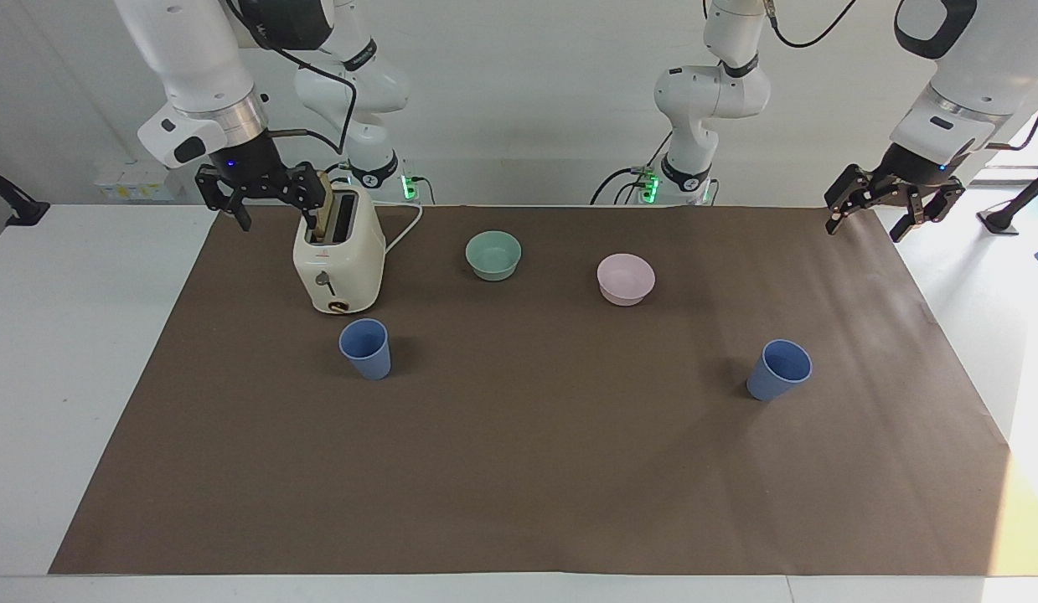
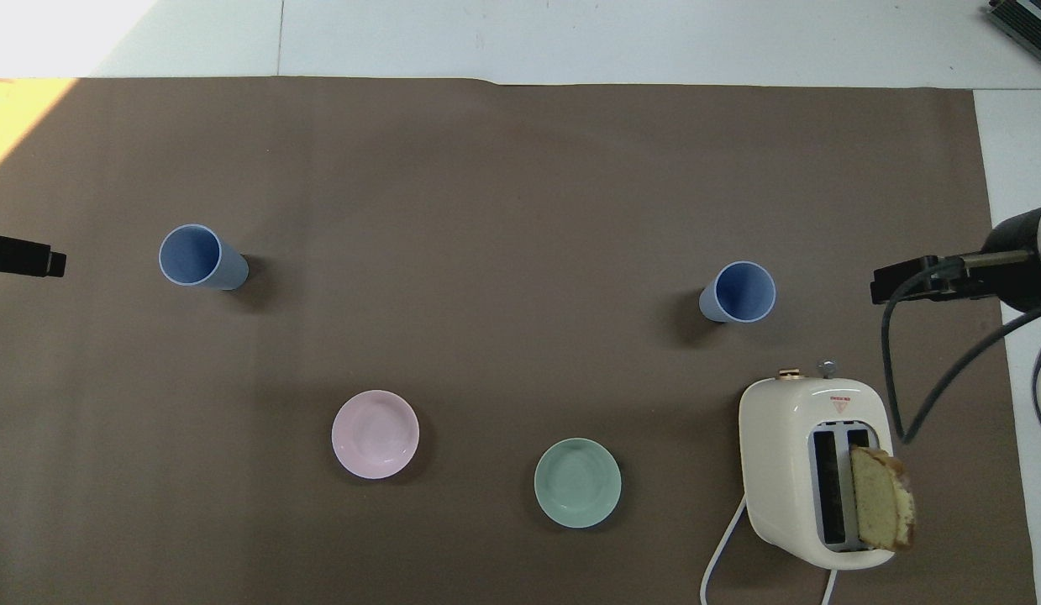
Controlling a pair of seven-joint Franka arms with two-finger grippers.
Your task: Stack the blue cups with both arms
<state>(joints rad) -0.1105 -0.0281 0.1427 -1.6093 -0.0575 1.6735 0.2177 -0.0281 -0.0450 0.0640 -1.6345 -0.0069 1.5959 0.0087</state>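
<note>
Think of a clock lying flat on the brown mat [image 2: 503, 168], as seen from overhead, with 12 pointing away from the robots.

What could go wrong: the right tool [image 1: 271, 205] hangs in the air with its fingers spread wide, well above and away from the bread [image 1: 322, 205] that sticks out of the toaster [image 1: 338, 268]. If this tool swings over carelessly, it could bump the bread or push the toaster. The first blue cup [image 1: 365, 347] stands just in front of the toaster, so there is little room there. The cups look light. A finger that comes down on a rim and not around the cup could tip it over, and it might roll away. If the two arms meet in the middle too fast, they could hit each other.

Where things are: the first blue cup is at 3 o'clock on the bench. The right tool is up over the mat's edge, and the cup is at 9 o'clock from it, well apart. The second blue cup [image 1: 778, 369] is at 9 o'clock on the bench. The left tool [image 1: 864, 228] is also spread and holds nothing, up over the mat's edge at the left arm's end. That cup is at 3 o'clock from it, well apart. Both cups stand upright, far from each other, and nothing is stacked yet.
</note>
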